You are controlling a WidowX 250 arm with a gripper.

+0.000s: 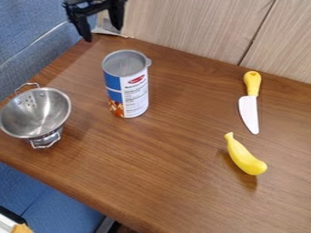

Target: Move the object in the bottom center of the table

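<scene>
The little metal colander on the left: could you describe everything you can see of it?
The silvery, shiny metal colander has a round bowl that narrows downward, a rolled-looking rim, and small holes visible in its far inner wall. One thin wire handle loops out at the far side, another at the near side, below the rim. It sits open side up on the brown wooden table, near its left edge, apart from the blue-and-white can. Nothing shows inside it.

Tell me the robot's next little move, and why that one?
I think the open hand should glide, staying high, toward the banana. The hand is far up at the top left. The banana lies lowest in the picture, though right of center, so it's my best guess. High seems safer because the can stands tall nearby.
</scene>
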